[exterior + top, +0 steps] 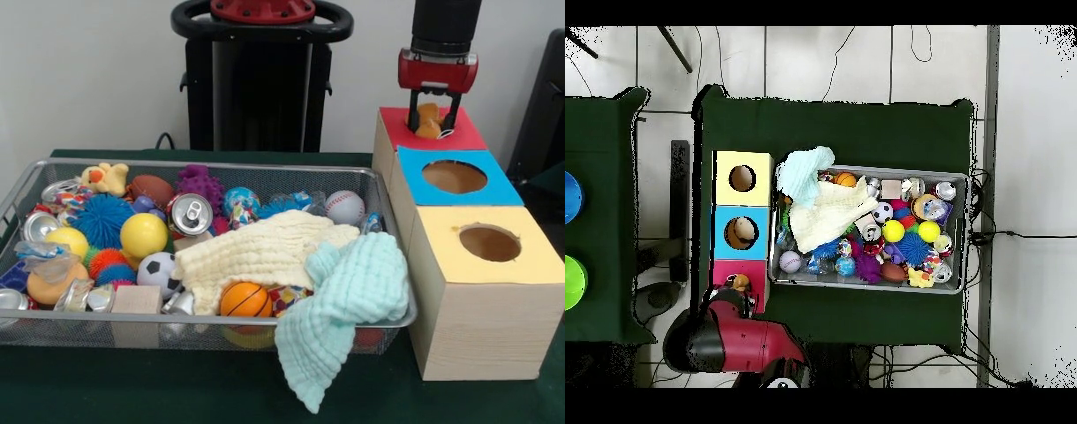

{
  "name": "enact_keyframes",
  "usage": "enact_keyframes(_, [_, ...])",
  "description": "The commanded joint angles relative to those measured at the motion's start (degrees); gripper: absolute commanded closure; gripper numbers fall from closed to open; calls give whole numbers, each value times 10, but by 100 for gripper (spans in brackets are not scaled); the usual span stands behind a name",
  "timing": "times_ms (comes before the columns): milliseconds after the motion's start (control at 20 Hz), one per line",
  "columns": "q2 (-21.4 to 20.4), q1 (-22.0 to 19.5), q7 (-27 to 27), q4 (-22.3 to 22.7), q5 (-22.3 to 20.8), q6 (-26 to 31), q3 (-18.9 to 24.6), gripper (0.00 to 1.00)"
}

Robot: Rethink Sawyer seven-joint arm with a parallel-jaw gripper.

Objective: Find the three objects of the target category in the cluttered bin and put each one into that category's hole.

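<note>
My gripper [433,120] hangs over the red-topped wooden box [463,134] at the far right. It is open around a tan-orange teddy bear [428,119], right at the round hole in the red top. In the overhead view the gripper [737,292] and the bear [741,283] sit over the red box [723,270]. The silver wire-mesh bin [203,165] is full of clutter. A yellow duck [106,177] lies in its far left corner; it also shows in the overhead view [919,277]. The orange black-striped toy is visible.
A blue-topped box [455,177] and a yellow-topped box [490,243] stand in line with the red one. A cream cloth [265,252] and a mint cloth [349,300] cover the bin's right part; the mint one hangs over the rim. Balls, cans and an orange basketball [244,299] fill the bin.
</note>
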Motion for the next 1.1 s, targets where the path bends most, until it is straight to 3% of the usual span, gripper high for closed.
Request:
enact_keyframes(50, [74,-9,111,26,9,21,-4,0])
enact_keyframes(400, [84,-6,106,16,4,9,-8,0])
enact_keyframes(450, [85,-6,106,16,3,4,-8,100])
enact_keyframes(750, [91,3,105,9,11,28,-15,100])
enact_keyframes(1100, [124,4,112,1,14,-7,-8,100])
